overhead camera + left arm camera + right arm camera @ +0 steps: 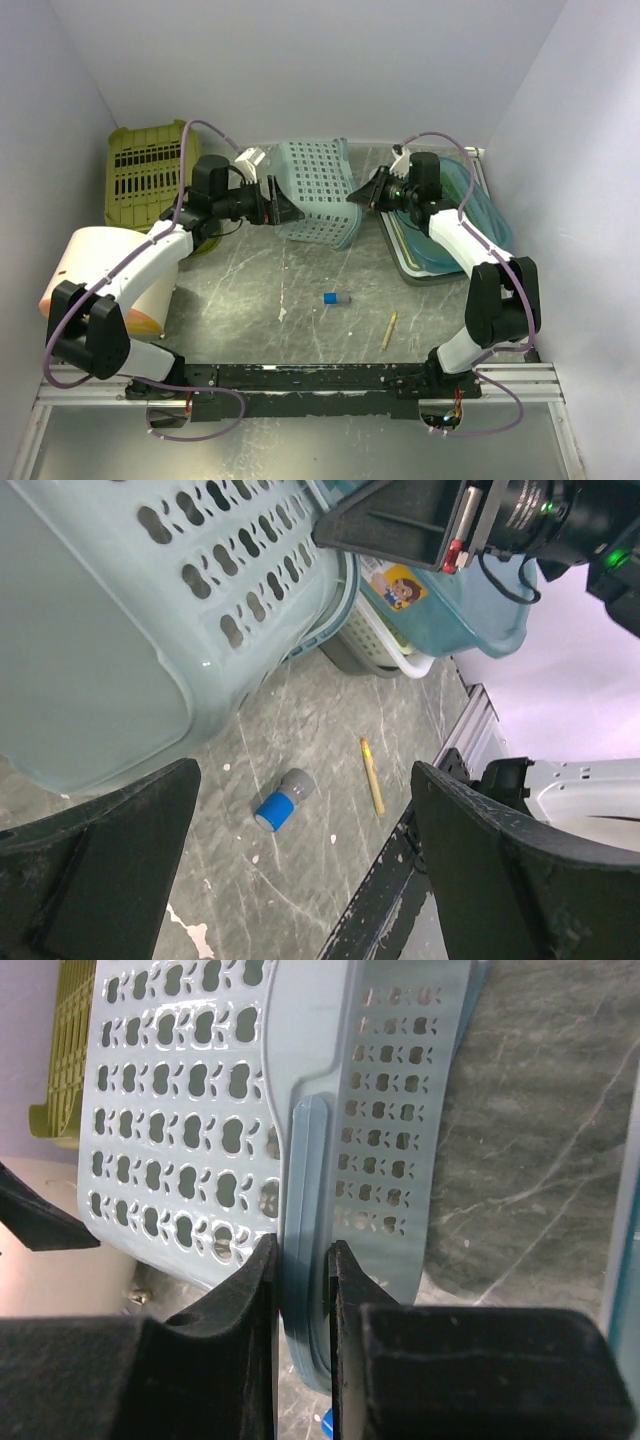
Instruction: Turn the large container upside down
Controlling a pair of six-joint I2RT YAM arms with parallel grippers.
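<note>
The large container (315, 190) is a pale blue-green perforated basket at the back middle of the table, tipped up off its base. My right gripper (352, 198) is shut on its thick rim, which shows between the pads in the right wrist view (302, 1250), with the holed wall (180, 1090) beyond. My left gripper (288, 208) is open at the basket's left side; in its wrist view the basket's smooth base (100, 660) fills the upper left and nothing sits between the jaws (305, 780).
An olive slatted crate (145, 175) stands at the back left, and a white and orange round tub (100, 275) is by the left arm. Stacked teal trays (440, 240) lie on the right. A blue-capped cylinder (331, 298) and a pencil (389, 330) lie mid-table.
</note>
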